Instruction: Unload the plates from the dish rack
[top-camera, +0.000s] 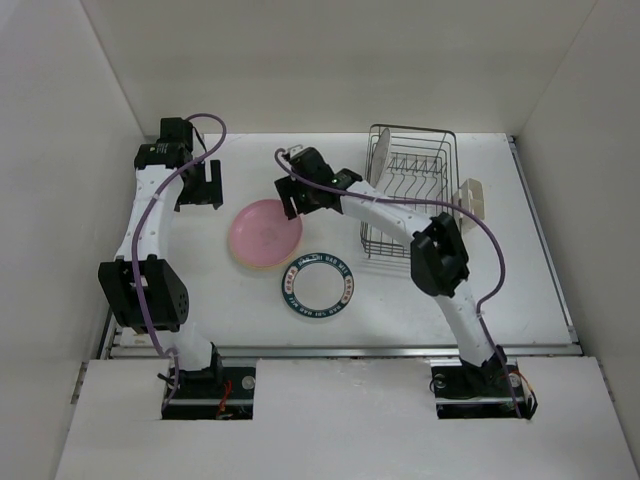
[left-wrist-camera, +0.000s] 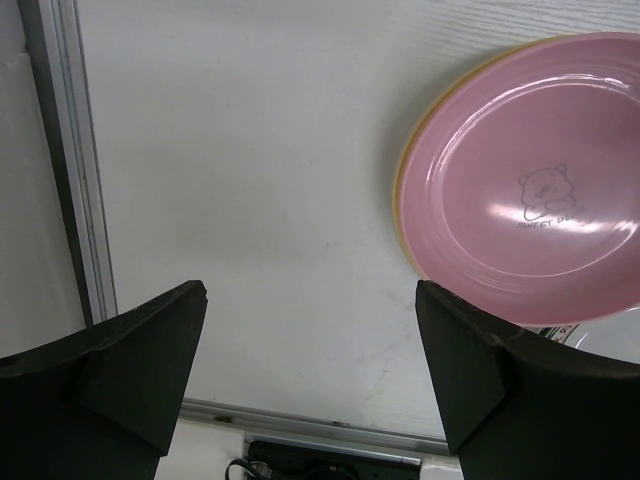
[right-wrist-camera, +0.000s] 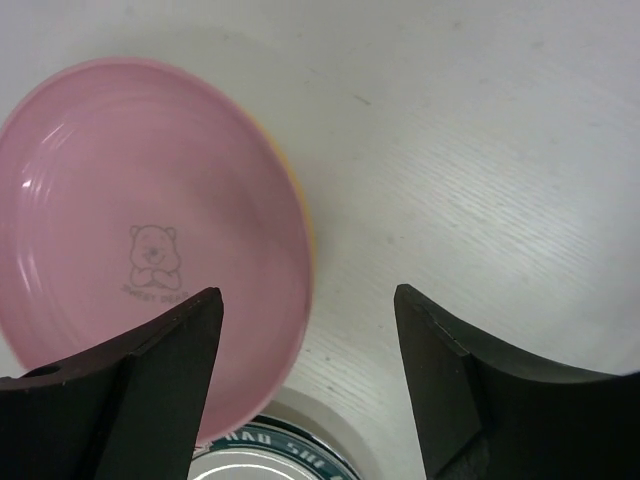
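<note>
The right gripper (right-wrist-camera: 308, 300) is hanging with its jaws spread wide, holding nothing, over the right edge of the pink plate (right-wrist-camera: 150, 230). That plate is lying flat on a yellow plate (right-wrist-camera: 300, 215), of which only a thin rim is showing. Its centre is carrying a small bear drawing. The left wrist view is giving the line beneath it as "SWEET", with the rest lost in glare. The left gripper (left-wrist-camera: 310, 300) is also gaping wide and empty, over bare desk (top-camera: 500, 290) beside the stack.

Only the top view is showing the dish rack (top-camera: 410, 190), sitting at the far right. A pale plate (top-camera: 380, 158) is standing on edge at its left end and a cream boxy holder is at its right side. A dark-rimmed plate (top-camera: 318, 284) is lying flat near the stack; its rim lettering is only partly readable.
</note>
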